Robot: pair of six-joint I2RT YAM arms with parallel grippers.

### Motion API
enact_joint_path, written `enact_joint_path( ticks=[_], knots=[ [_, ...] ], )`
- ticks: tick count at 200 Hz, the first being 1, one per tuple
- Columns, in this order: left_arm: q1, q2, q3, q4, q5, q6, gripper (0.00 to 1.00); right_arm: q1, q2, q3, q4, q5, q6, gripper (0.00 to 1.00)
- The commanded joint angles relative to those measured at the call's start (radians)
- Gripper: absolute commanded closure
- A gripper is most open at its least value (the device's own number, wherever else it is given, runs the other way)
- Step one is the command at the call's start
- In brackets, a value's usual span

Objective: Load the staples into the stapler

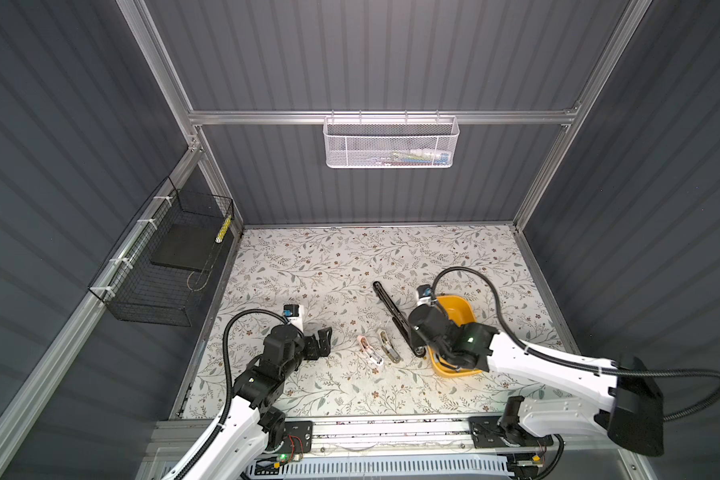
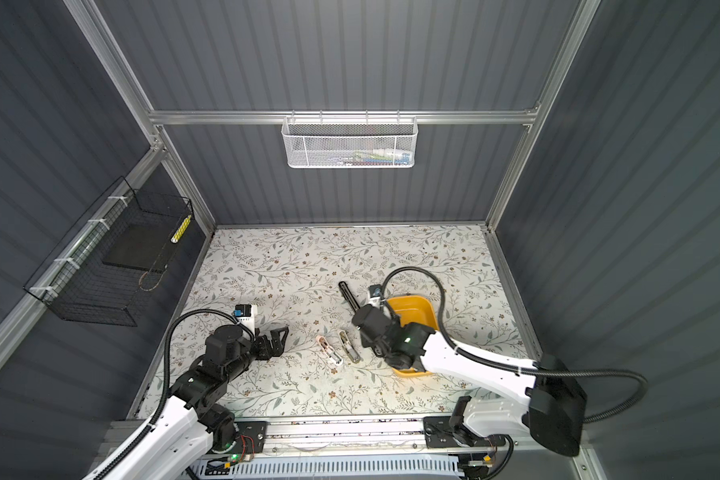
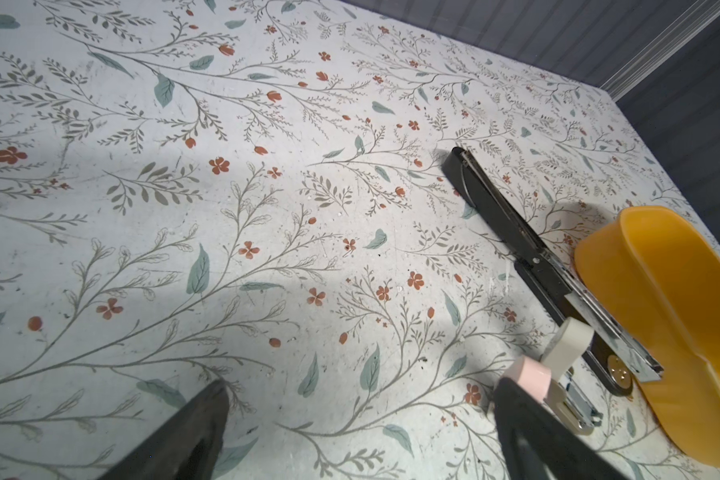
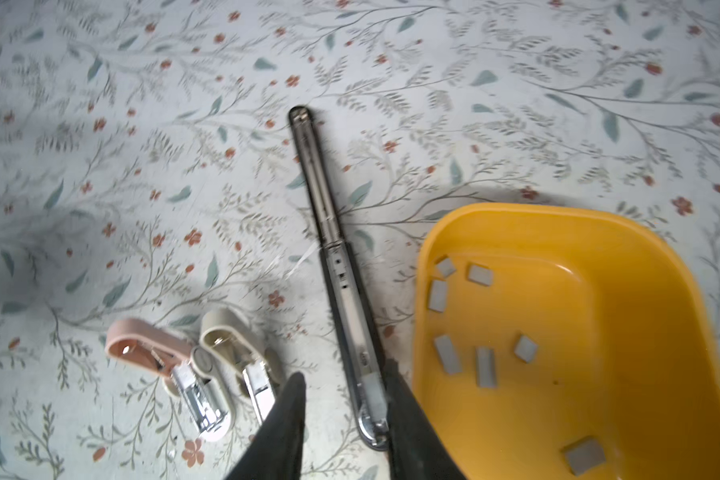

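- Grey metal strips, the staples (image 4: 485,366), lie scattered flat in the yellow bowl (image 4: 516,210). One more seems to sit in the channel of the long black stapler (image 4: 337,266), which lies opened flat just beside the bowl.
- Likely light, stiff, slick, and apt to snap apart; pinch one across its long edges.
- Right tool (image 4: 344,372) is partly spread well above one end of the stapler, pinching nothing. Left tool (image 3: 362,384) is spread wide and empty over the worktop (image 3: 267,208).
- The bowl wall crowds one side of the stapler; the pink stapler (image 4: 142,349) and cream stapler (image 4: 225,336) lie near the other. Room opens beyond.
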Motion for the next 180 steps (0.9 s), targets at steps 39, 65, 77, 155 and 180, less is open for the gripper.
enact_joint_path(
  ticks=[39,65,77,155,180],
  knots=[
    [0.0,0.229,0.175,0.075,-0.061,0.07,0.0,-0.31,-0.037,-0.081,-0.144,-0.167,0.106,0.64],
    [0.0,0.281,0.182,0.132,-0.097,0.179,0.0,-0.365,0.03,-0.079,-0.102,-0.286,0.041,0.64],
    [0.0,0.291,0.165,0.173,-0.106,0.23,0.0,-0.369,0.059,-0.068,-0.099,-0.293,-0.001,0.63],
    [0.0,0.249,0.077,0.262,-0.085,0.306,0.0,-0.384,0.198,-0.041,0.059,-0.461,-0.154,0.72],
    [0.0,0.26,0.082,0.26,-0.084,0.307,0.0,-0.383,0.228,-0.037,0.072,-0.468,-0.195,0.71]
  ],
)
